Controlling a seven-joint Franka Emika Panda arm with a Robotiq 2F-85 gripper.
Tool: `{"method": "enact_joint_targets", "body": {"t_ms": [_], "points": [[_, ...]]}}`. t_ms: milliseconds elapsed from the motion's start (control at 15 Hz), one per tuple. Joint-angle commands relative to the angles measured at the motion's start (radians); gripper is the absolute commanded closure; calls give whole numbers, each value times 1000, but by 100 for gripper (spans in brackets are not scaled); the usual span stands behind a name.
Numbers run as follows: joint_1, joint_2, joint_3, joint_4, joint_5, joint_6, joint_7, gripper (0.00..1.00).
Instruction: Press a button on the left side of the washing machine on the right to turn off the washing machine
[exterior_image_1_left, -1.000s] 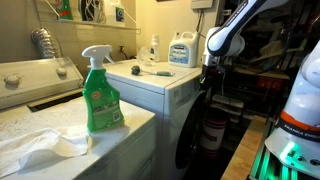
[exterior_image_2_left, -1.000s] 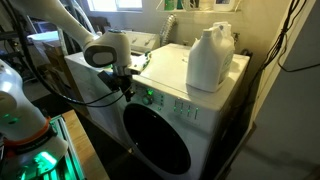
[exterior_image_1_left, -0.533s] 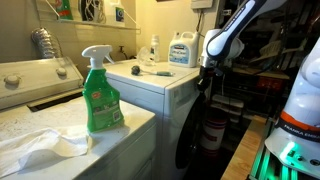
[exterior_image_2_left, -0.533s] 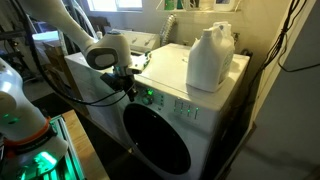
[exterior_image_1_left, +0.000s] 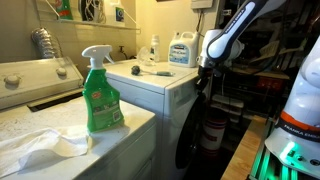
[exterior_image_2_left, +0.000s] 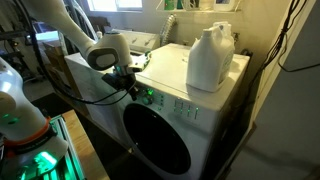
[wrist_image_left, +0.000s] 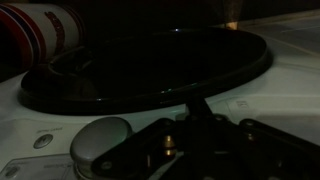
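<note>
The washing machine (exterior_image_2_left: 195, 78) is a white front-loader with a large dark round door (exterior_image_2_left: 160, 140); it also shows in an exterior view (exterior_image_1_left: 150, 82). Green lights glow on its control strip (exterior_image_2_left: 152, 97). My gripper (exterior_image_2_left: 134, 88) is at the left end of that strip, just above the door, with its tips at or very near the panel. In the wrist view the fingers (wrist_image_left: 195, 105) look closed into one dark tip, next to a round silver knob (wrist_image_left: 98, 142), with the dark door (wrist_image_left: 150, 60) beyond. Nothing is held. Whether the tip touches a button is hidden.
A white detergent jug (exterior_image_2_left: 210, 58) stands on the washer top. A green spray bottle (exterior_image_1_left: 100, 95) and a white cloth (exterior_image_1_left: 40, 145) lie on a near surface. A white appliance with back knobs (exterior_image_1_left: 35, 78) stands alongside. A red-and-white container (wrist_image_left: 45, 28) is near the door.
The arm has crept slightly toward the left end of the control strip. Nothing else has moved.
</note>
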Motion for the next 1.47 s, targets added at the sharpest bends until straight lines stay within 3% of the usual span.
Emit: {"method": "enact_joint_targets", "body": {"t_ms": [0,667,1000,1133,1400], "points": [[-13,21,12,1,-21,42,17,93],[-11,53,12,0,-29,125,-6,93],[-44,38,19,-17,-161,210,39,93],[-35,27,18,-25,-147,169,31,93],[-16,-19,24,-8,-80,-149,45,92]]}}
